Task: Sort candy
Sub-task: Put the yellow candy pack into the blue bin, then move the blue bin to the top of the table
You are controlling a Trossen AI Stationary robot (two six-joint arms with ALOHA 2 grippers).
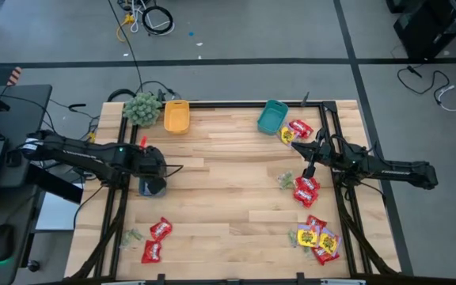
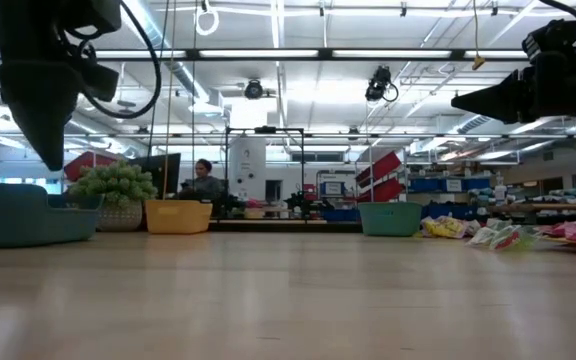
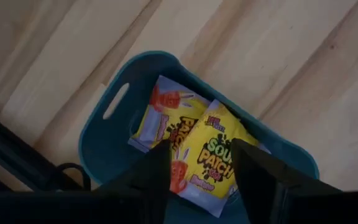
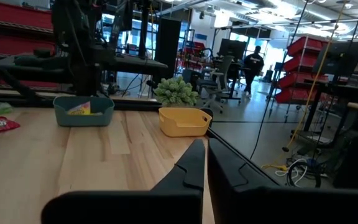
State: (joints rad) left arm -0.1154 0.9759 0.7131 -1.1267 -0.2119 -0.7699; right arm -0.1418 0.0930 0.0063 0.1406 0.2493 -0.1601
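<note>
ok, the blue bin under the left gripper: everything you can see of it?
The blue bin is small, plastic-looking, with rounded corners and a slot handle in one end wall. It sits upright on the wooden table near its left edge, directly below the left gripper, whose open fingers hang above without touching it. Inside lie two yellow candy packets, overlapping and flat on the floor of the bin.

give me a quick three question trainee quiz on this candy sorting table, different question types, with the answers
1. True or false: the left claw hangs open above the blue bin.
2. Which candy lies in that bin? A red packets, B yellow packets, C pale green ones.
3. Fill in: the fuzzy green ball sits beside the ___ bin.

Key: 1 true; 2 B; 3 orange.
</note>
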